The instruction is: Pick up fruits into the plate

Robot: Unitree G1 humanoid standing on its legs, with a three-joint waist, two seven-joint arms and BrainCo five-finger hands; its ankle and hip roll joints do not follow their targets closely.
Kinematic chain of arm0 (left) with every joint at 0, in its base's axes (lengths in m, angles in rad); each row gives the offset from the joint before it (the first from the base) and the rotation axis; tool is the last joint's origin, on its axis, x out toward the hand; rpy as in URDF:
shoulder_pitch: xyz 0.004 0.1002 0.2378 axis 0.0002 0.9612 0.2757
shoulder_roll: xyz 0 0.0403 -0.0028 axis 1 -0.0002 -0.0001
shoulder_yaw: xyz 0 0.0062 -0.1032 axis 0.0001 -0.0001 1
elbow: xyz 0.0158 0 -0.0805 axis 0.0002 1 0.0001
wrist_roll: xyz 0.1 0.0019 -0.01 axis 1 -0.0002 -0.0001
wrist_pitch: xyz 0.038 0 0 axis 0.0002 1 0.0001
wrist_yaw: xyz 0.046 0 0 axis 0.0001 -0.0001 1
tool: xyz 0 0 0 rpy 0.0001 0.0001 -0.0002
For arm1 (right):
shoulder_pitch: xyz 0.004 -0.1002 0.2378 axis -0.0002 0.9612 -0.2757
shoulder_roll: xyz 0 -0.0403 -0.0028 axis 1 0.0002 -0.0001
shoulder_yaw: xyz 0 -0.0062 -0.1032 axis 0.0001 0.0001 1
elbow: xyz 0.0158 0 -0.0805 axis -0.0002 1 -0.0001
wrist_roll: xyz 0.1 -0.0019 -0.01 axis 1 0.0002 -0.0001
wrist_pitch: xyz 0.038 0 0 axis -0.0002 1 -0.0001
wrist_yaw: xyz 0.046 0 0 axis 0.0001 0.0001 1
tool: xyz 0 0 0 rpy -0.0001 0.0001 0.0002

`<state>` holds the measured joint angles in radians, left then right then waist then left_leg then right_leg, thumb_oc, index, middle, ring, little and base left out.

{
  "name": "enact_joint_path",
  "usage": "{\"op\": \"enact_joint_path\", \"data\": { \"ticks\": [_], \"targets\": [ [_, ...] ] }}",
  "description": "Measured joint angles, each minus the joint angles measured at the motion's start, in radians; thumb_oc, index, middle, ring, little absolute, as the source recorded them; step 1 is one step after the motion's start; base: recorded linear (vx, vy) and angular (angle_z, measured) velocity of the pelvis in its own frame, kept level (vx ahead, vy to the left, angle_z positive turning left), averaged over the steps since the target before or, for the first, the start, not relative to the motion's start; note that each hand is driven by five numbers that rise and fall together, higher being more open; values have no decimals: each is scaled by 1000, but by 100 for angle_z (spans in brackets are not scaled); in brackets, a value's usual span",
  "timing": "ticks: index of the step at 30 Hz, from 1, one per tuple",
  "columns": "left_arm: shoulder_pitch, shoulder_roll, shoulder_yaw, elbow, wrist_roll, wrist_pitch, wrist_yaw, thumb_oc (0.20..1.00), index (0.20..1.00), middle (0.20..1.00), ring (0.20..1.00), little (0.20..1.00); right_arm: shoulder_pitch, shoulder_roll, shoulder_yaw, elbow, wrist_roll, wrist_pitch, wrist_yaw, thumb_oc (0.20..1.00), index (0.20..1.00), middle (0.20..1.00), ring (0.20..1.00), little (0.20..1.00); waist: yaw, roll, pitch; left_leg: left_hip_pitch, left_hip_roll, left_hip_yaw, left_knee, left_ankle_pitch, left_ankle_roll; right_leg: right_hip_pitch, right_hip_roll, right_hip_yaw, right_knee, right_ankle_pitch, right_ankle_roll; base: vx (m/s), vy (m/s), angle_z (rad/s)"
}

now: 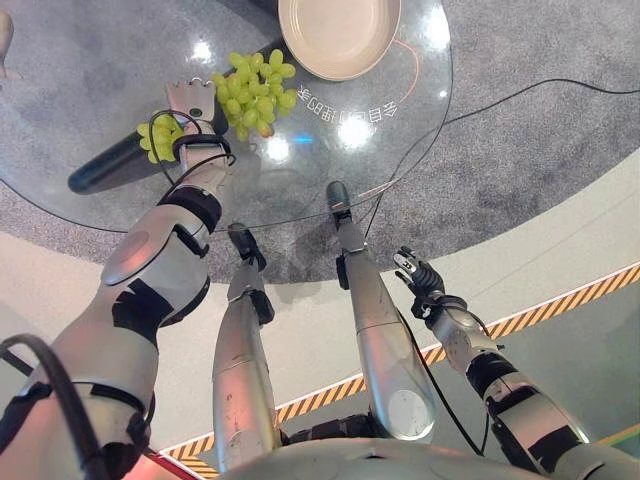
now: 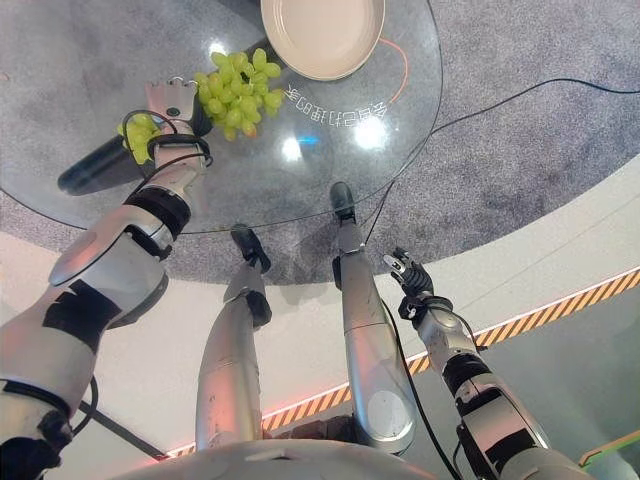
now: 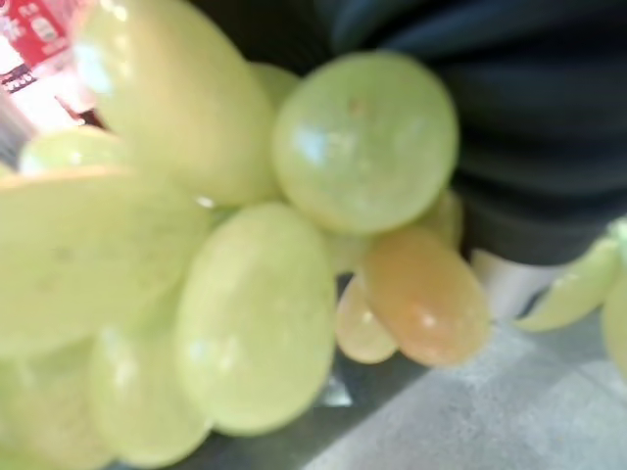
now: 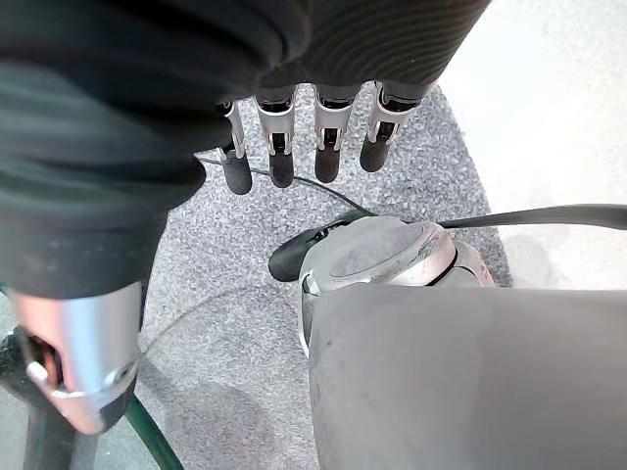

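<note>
The left hand point(image 1: 186, 100) reaches over the round glass bench point(image 1: 90, 60) and rests among green grapes. A large bunch of grapes point(image 1: 252, 92) lies just beside the hand on the plate's side, and a smaller bunch point(image 1: 158, 138) lies near the wrist on the other side. In the left wrist view the grapes point(image 3: 245, 245) press close against the camera, so the hand is probably in contact with them, but I cannot tell if the fingers are curled round the fruit or only laid flat on it.

The cream plate point(image 1: 340, 35) stands empty on the right part of the bench, near the large bunch but not touching it. I judge that the fruit is not yet lifted; it is still on the glass.

The right hand point(image 1: 420, 275) hangs low beside the bench, away from the work, with its fingers point(image 4: 294, 147) straight and relaxed, holding nothing. It seems idle because one hand is enough for a bunch.
</note>
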<state>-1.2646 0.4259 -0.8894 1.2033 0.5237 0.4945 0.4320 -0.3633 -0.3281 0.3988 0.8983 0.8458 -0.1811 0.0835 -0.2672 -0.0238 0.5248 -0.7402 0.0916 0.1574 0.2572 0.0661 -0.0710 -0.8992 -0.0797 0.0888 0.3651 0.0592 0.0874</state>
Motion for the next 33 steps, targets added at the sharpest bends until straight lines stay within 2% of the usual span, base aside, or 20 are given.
{"op": "enact_joint_path", "data": {
  "ticks": [7,11,17,20,21,28,33],
  "targets": [
    [42,0,4,-3,-56,-51,17,200,200,200,200,200,0,0,0,4,-2,-1,0,1000,1000,1000,1000,1000,3,0,0,55,1,-4,-2,0,0,59,-1,-5,-5,-5,4,1,5,1],
    [67,3,30,-30,-98,-101,28,200,200,200,200,200,2,0,-2,9,-4,-1,-4,1000,1000,1000,1000,1000,23,0,0,90,2,-18,-4,-1,-3,106,0,-16,-19,-5,4,6,39,5],
    [171,41,73,-114,-132,-173,42,200,200,200,200,200,12,3,-3,21,-6,-2,-9,1000,1000,1000,1000,1000,54,0,0,224,2,-26,-50,5,-1,244,-3,-32,-57,-6,2,22,57,4],
    [203,61,80,-152,-132,-189,43,200,200,200,200,200,26,3,-12,16,-7,-5,-10,1000,1000,1000,1000,1000,64,0,0,284,0,-36,-77,11,-2,309,-5,-47,-78,-7,2,27,51,10],
    [213,73,85,-178,-132,-195,45,200,200,200,200,200,35,-1,-14,8,-7,-9,-11,1000,1000,1000,1000,1000,81,1,0,312,0,-36,-90,12,-2,336,-6,-50,-88,-7,2,58,88,10],
    [313,180,178,-329,-127,-236,44,200,200,200,200,200,104,3,-46,-88,-44,-27,-18,1000,1000,1000,1000,1000,108,2,0,497,-5,-51,-190,37,-2,530,-12,-83,-174,-1,-4,48,76,10],
    [363,277,191,-454,-82,-247,-9,200,200,200,200,200,148,-11,-55,-220,-88,-37,-41,1000,1000,1000,1000,1000,123,4,-5,577,-4,-62,-230,40,-3,616,-12,-103,-210,-1,-4,89,42,8]
  ]
}}
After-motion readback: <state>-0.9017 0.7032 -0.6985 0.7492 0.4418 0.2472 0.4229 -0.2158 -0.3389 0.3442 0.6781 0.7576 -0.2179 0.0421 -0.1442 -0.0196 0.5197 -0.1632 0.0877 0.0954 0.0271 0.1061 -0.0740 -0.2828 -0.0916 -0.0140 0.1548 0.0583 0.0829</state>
